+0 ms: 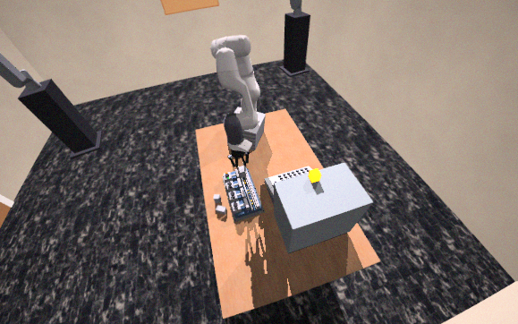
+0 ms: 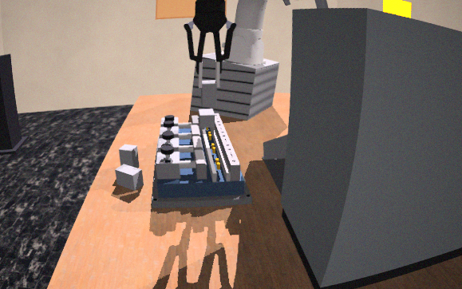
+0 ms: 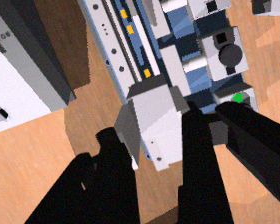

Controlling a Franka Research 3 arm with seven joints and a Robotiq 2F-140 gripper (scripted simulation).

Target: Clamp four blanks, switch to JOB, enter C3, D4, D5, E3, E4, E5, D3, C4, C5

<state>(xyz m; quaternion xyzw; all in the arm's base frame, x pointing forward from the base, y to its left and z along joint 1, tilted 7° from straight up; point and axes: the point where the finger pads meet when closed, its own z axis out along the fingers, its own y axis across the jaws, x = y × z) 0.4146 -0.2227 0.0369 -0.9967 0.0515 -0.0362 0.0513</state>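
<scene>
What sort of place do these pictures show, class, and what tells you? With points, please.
Probably a robotics workshop: a white jointed robot arm [image 1: 233, 73] [image 2: 250, 29], a blue-and-white vise fixture [image 1: 250, 214] [image 2: 202, 189], and a grey box-shaped cabinet [image 1: 322, 197] [image 2: 325, 132].
</scene>
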